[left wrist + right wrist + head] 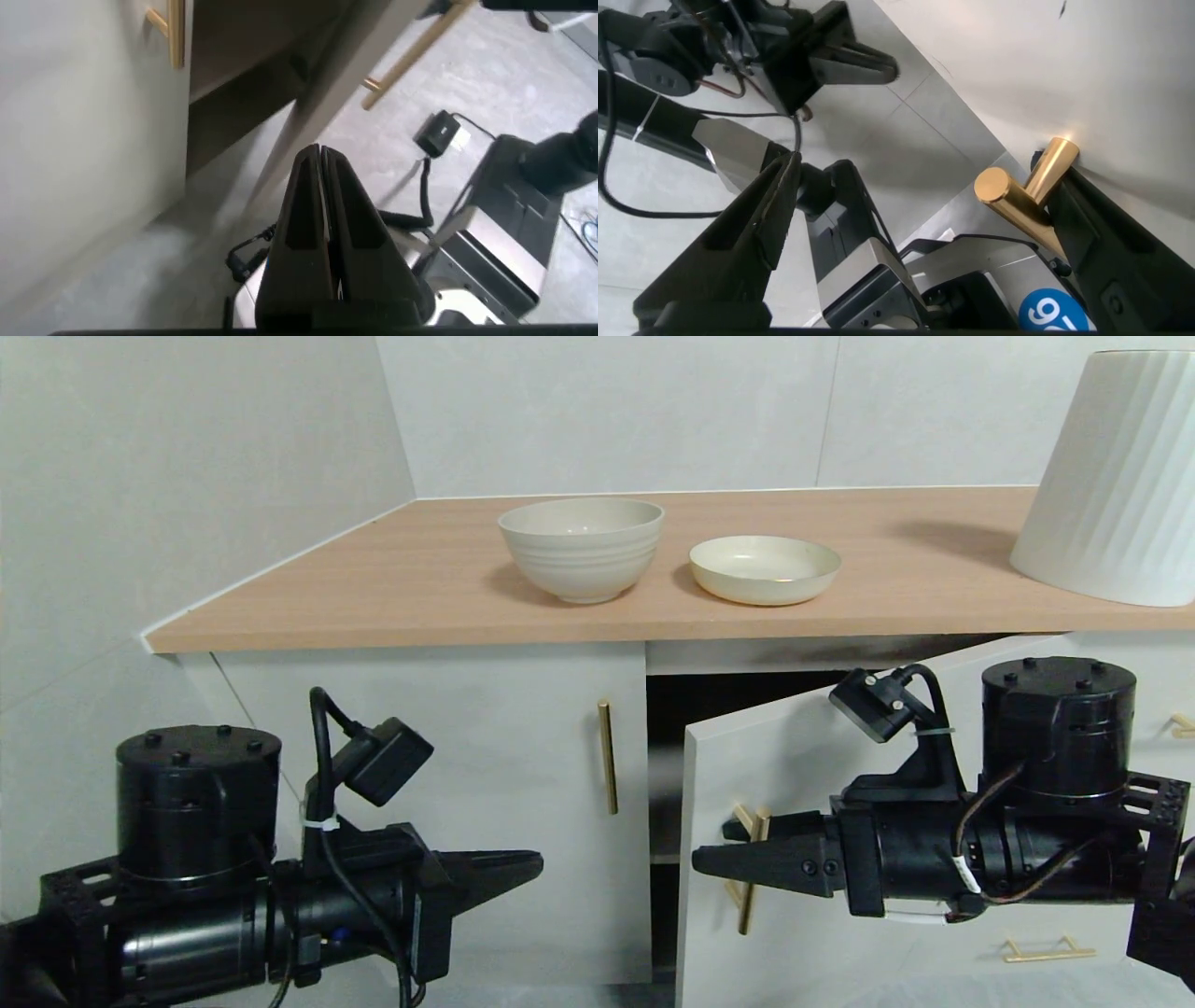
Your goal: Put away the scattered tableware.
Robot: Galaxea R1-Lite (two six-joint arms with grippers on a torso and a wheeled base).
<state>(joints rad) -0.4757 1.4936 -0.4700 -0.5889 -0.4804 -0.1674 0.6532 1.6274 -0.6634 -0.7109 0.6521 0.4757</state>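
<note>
counter: wood countertop across the top of the head view, carries all the tableware
lampshade: white ribbed lampshade at 2 o'clock on the counter, well apart from the dishes
cabinet: closed door at 8 o'clock; open door swung out at 4 o'clock, dark gap between them
bowl: deep cream bowl, upright at 12 o'clock, near the front edge
bowl handling: looks like stiff, glazed ware, so likely slippery, chippable and the heavier piece; pinch the rim, one finger inside, one outside
dish: shallow cream dish, at 3 o'clock of the bowl, near but apart
dish handling: probably light, stiff and breakable; low flared rim, so take the near edge at 6 o'clock, finger under the lip
left gripper: left gripper at 7 o'clock, below counter level, fingers pressed together, holding nothing
right gripper: right gripper at 5 o'clock by the open door, fingers spread
handle: brass handle lies between the spread fingers, close to one; contact cannot be told
progress: judged, nothing stowed yet
</note>
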